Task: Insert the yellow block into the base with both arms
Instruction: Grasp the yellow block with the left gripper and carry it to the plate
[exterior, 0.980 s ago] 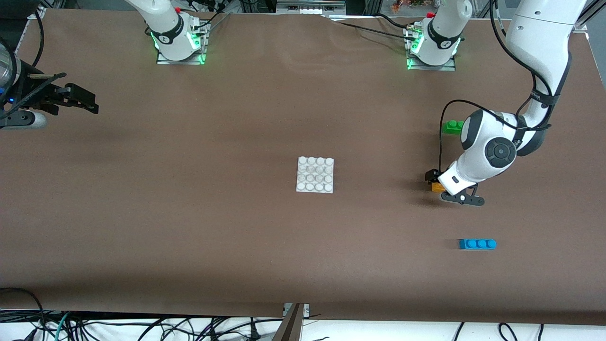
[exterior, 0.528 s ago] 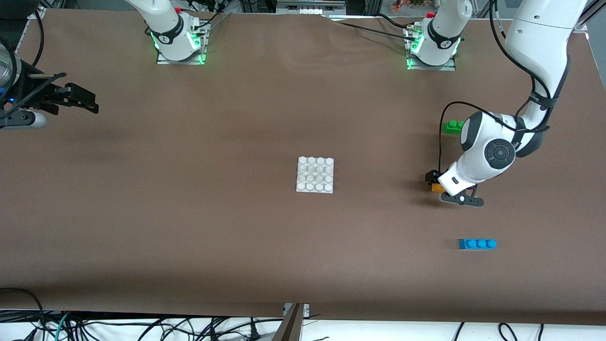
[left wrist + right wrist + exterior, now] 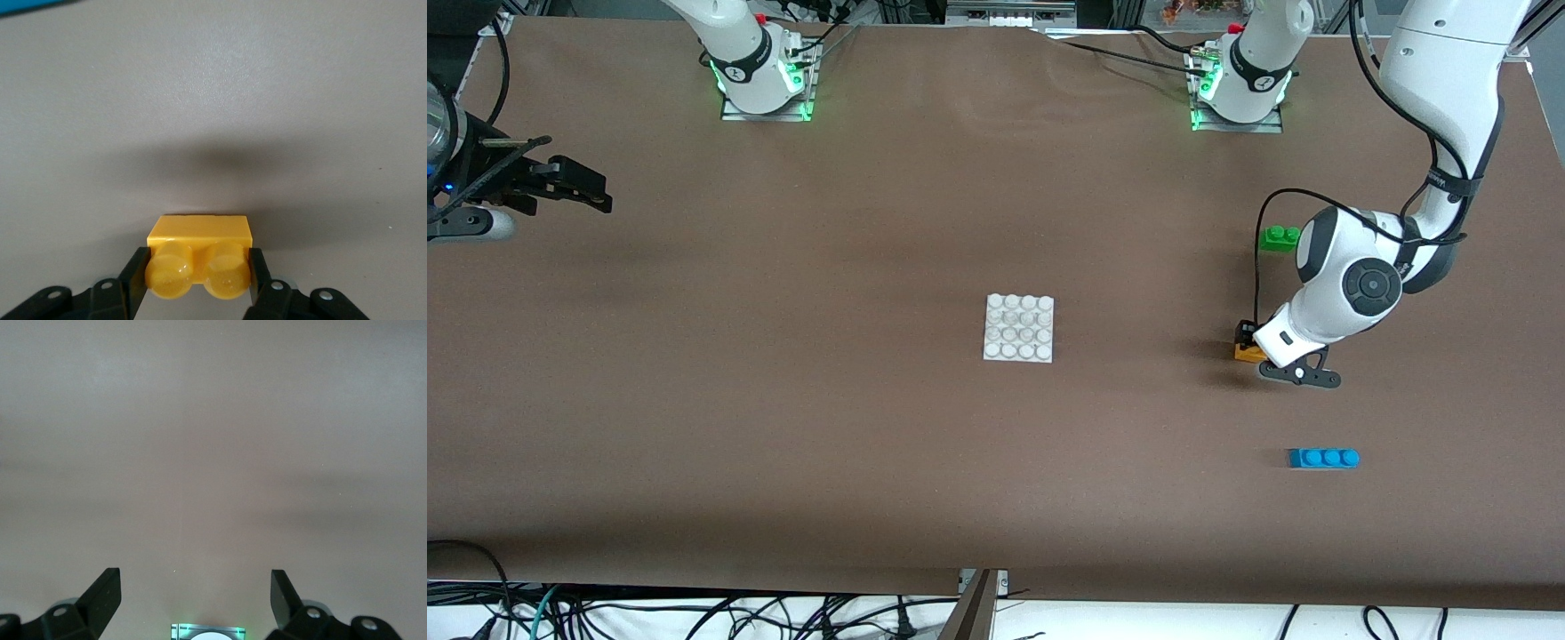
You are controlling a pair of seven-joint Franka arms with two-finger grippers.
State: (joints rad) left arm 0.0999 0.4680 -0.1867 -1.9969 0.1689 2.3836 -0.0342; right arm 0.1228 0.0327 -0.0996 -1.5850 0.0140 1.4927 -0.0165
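Left tool [image 3: 197,277] has closed on the one yellow block [image 3: 199,257].

Left arm shells [image 3: 1449,62]: glossy white, rounded segments.
Left arm joints: dark grey bands; a round dark cap with a ringed centre on the wrist.
Left arm cable: thin black, looping from wrist to forearm.
Left gripper [image 3: 1249,342]: black, with a black bracket below the white wrist; round silver screws beside the jaws.
Right gripper [image 3: 583,191]: black, angular, a thin rod above it.
Bases [image 3: 765,84]: white, black collars, green glow, red buttons, metal plates.
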